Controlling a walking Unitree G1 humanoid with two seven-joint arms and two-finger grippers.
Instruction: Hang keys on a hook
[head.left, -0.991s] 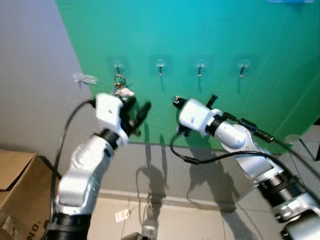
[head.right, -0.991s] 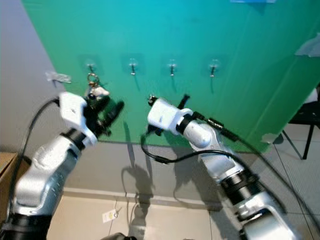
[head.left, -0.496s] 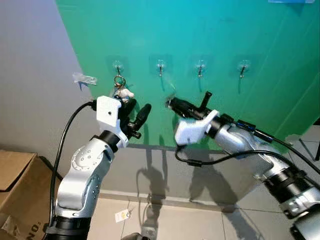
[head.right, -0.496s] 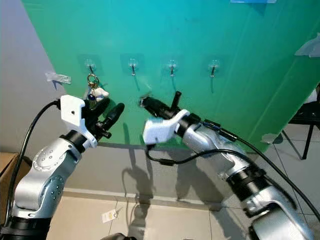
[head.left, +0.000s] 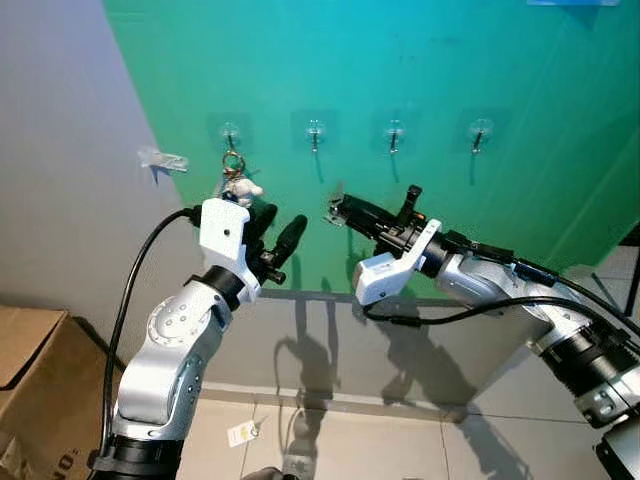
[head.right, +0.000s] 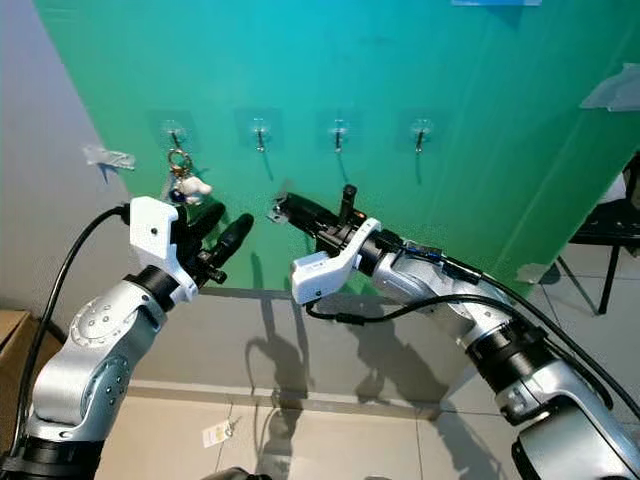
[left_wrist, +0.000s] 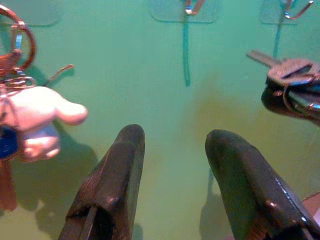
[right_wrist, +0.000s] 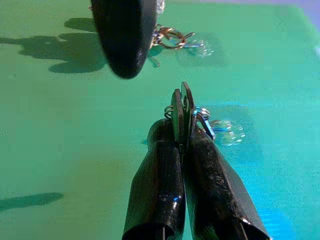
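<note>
Right gripper (head.left: 335, 210) has swung level since a second ago, clamped on the keys (right_wrist: 183, 114), tips below the second hook (head.left: 315, 132). Left gripper (left_wrist: 175, 165) spread empty below the hung keychain (head.left: 236, 180), clear of the approach.

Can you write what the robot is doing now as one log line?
right gripper: shut on keys, below hooks | left gripper: open, empty | keychain: hanging on leftmost hook
</note>
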